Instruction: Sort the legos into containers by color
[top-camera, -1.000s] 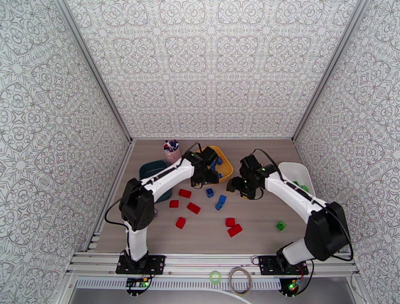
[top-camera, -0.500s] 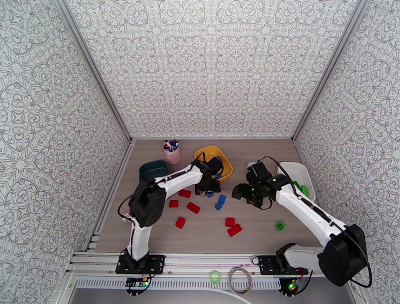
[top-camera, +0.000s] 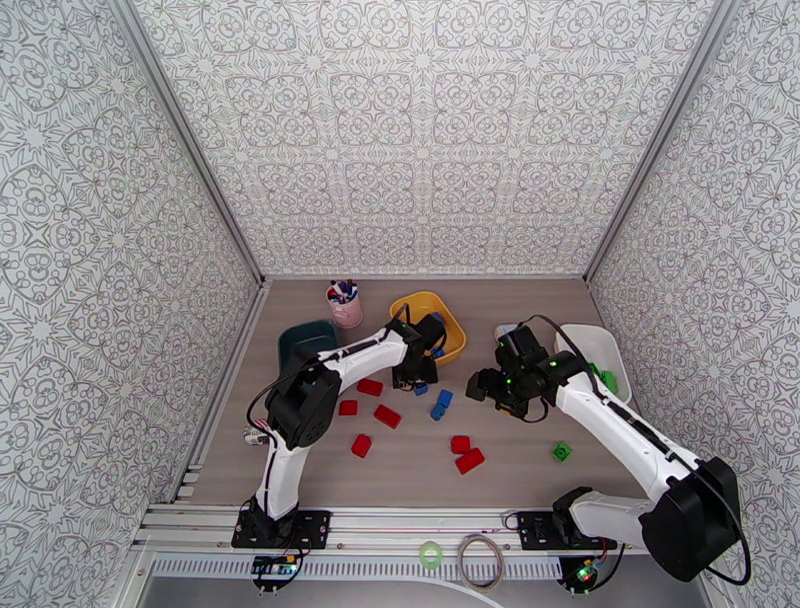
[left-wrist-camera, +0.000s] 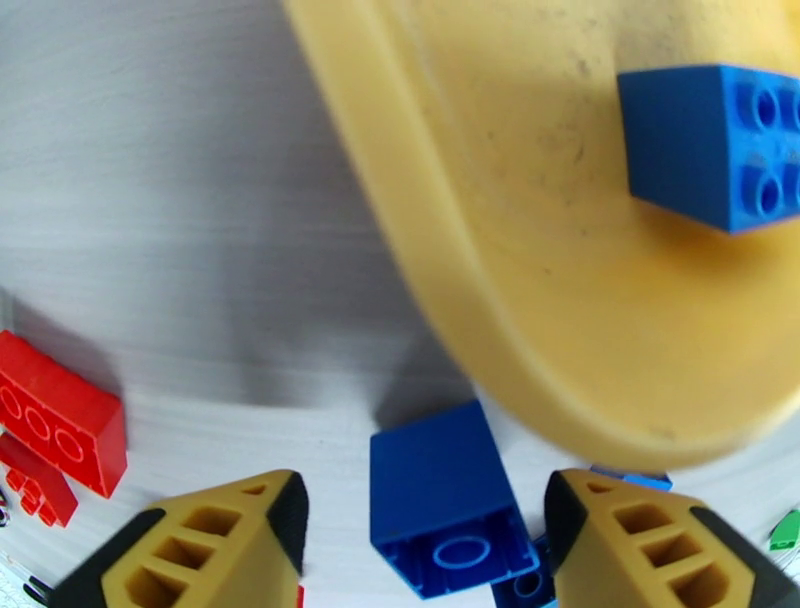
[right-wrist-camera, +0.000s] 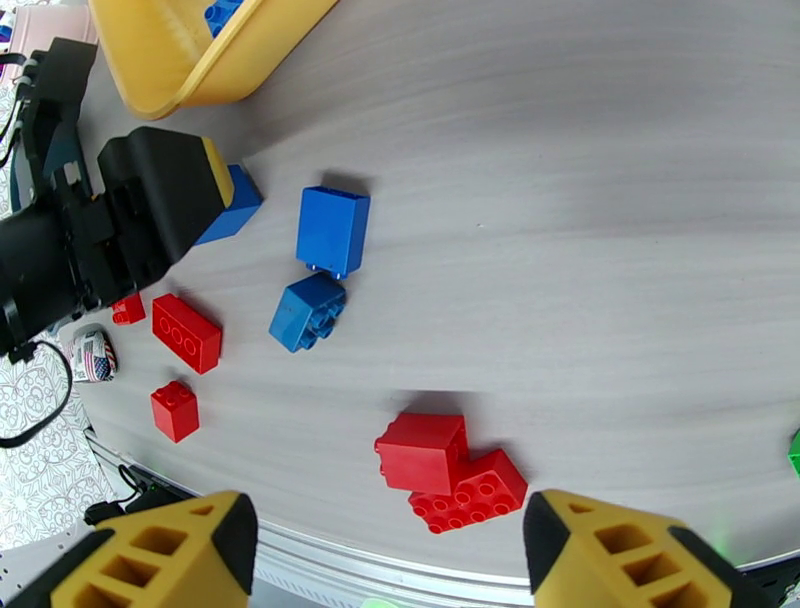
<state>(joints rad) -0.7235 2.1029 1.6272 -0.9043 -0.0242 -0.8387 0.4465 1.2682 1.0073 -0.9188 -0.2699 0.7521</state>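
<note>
My left gripper (top-camera: 417, 378) hangs just in front of the yellow tray (top-camera: 452, 347). In the left wrist view its jaws straddle a blue lego (left-wrist-camera: 450, 500) lying on its side, with a gap on each side. A blue lego (left-wrist-camera: 715, 145) lies in the yellow tray (left-wrist-camera: 480, 300). My right gripper (top-camera: 487, 385) hovers open over the table, nothing between its fingers (right-wrist-camera: 640, 560). Two blue legos (right-wrist-camera: 332, 230) (right-wrist-camera: 308, 312) and two touching red legos (right-wrist-camera: 425, 450) lie below it. Other red legos (top-camera: 370, 387) are scattered to the left. A green lego (top-camera: 562, 451) lies alone on the right.
The dark teal tray (top-camera: 305, 342) stands at the left. The white tray (top-camera: 590, 345) at the right holds green legos (top-camera: 605, 379). A pink cup of pens (top-camera: 345, 303) stands at the back. A small grey-white object (right-wrist-camera: 95, 355) lies near the left rail.
My left gripper came from over the yellow tray down to the blue lego in front of it, and its jaws narrowed. My right arm swung a little to the right.
</note>
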